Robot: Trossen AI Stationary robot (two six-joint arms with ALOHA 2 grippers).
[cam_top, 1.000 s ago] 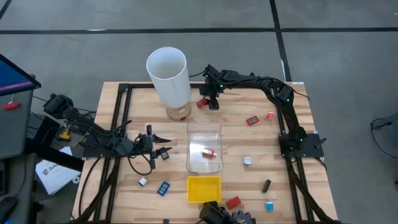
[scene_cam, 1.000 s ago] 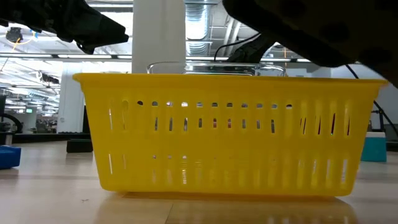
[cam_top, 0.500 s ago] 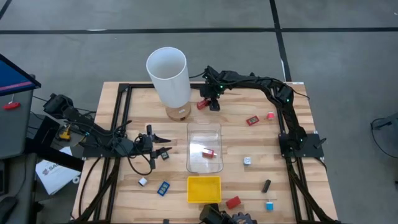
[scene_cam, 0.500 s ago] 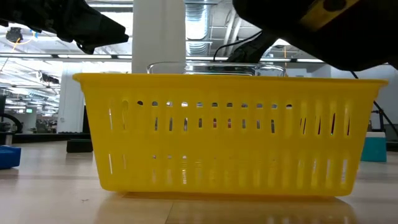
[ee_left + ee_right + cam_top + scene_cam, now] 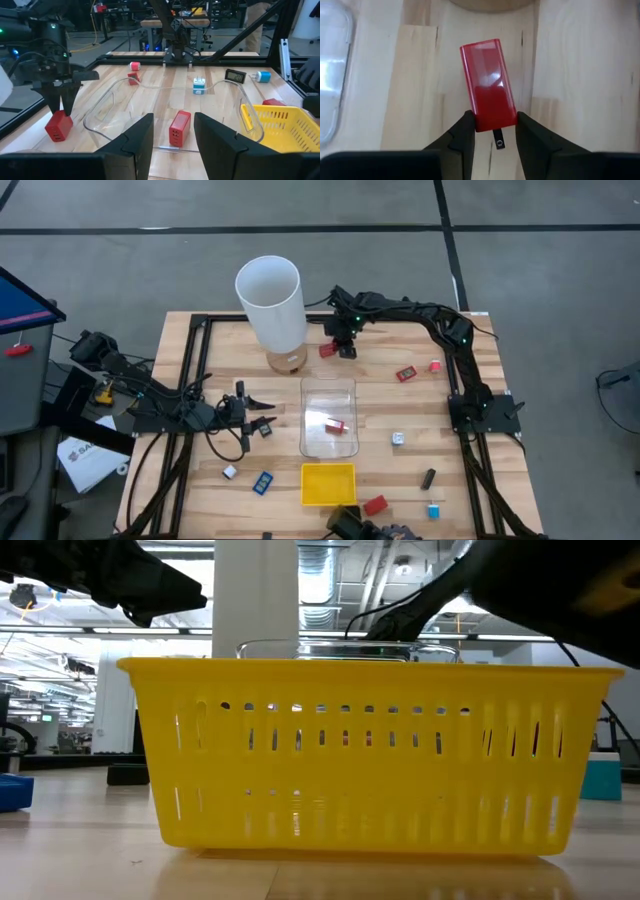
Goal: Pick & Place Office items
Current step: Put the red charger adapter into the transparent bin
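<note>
Over the last second our right gripper [image 5: 491, 131] has drawn its jaws in from wide apart until they press on both sides of the glossy red rectangular block [image 5: 488, 83], near the far edge of the wooden slatted surface [image 5: 390, 402]. In the right wrist view the two dark fingers meet the block's near end, one on each flank, and the block lies flat on the planks. From above, the gripper and block have shifted only slightly; the block [image 5: 326, 349] sits just beside the base of the tall white cylinder [image 5: 271, 303].

We judge the grasp to be made or very nearly made, so lifting comes next, then a carry to the clear plastic rectangular bin [image 5: 329, 418], where another small red block [image 5: 336, 426] already lies, or to the yellow slotted plastic tray [image 5: 328, 484]; we cannot say which.

Our left gripper [image 5: 173, 131] has not moved: it hangs at the bin's left side, jaws partly open and empty. The other small pieces stay scattered.
</note>
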